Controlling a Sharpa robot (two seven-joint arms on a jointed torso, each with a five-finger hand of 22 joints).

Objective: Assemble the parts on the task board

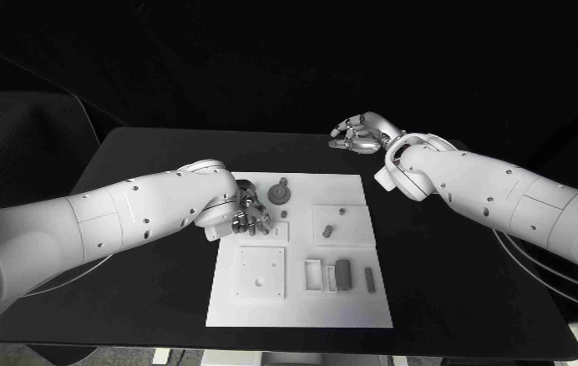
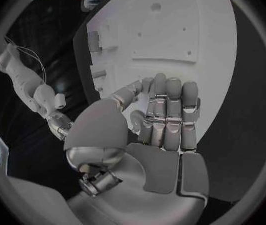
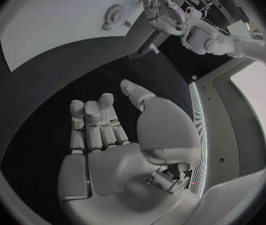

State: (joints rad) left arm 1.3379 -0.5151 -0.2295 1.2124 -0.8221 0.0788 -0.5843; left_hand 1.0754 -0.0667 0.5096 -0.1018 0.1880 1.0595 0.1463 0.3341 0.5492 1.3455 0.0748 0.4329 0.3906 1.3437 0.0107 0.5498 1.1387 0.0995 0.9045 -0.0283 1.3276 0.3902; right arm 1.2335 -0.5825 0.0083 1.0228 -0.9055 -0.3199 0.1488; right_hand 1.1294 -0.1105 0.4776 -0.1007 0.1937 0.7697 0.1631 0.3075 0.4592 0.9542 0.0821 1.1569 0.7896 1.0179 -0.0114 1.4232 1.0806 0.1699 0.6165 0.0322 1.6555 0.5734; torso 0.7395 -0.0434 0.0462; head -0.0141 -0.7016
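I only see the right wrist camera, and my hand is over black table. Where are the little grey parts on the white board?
Observer: In the head view, a small grey peg lies on a square plate on the task board, right side.
Operator: Any more near the robot?
Observer: Yes, a thick grey bar and a thin grey strip lie side by side there.
Operator: Is the left hand holding one?
Observer: The left wrist view shows the left hand; I can't tell what's inside.
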